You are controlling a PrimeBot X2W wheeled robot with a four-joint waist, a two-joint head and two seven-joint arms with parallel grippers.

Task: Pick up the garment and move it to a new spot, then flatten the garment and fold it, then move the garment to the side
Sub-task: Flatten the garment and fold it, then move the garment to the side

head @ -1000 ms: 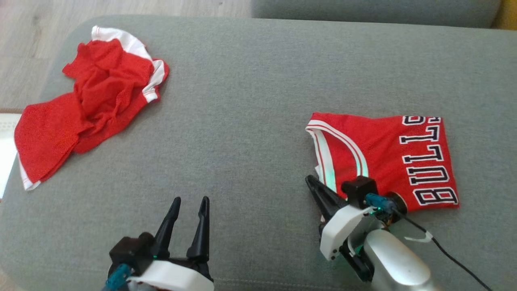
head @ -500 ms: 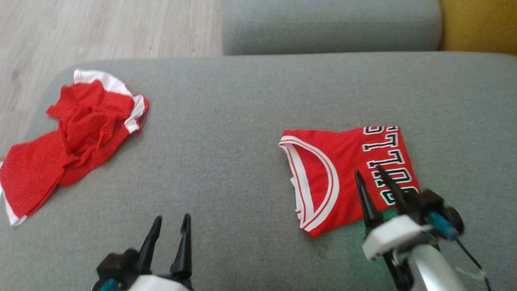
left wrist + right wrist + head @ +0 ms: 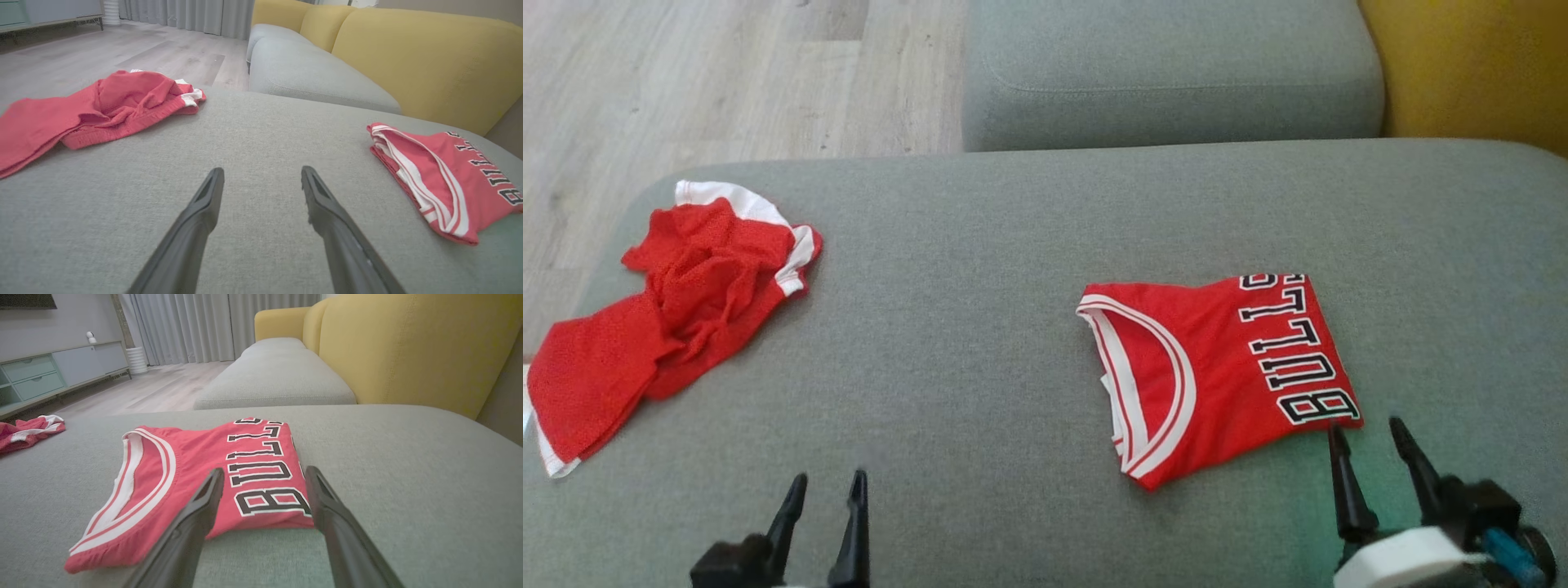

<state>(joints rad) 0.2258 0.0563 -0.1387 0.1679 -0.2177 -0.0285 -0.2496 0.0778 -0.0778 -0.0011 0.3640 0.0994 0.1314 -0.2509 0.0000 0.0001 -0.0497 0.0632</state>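
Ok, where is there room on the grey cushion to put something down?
Biggest bare patch: cushion middle, between the crumpled red garment and the folded jersey. Also bare beyond the jersey. Crowded by the right fingers.

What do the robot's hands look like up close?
Each is a pincer of two long, dark, tapering fingers ending in points. The left gripper rises from a black block. The right gripper sits on a white housing, with a teal-blue plug beside it.
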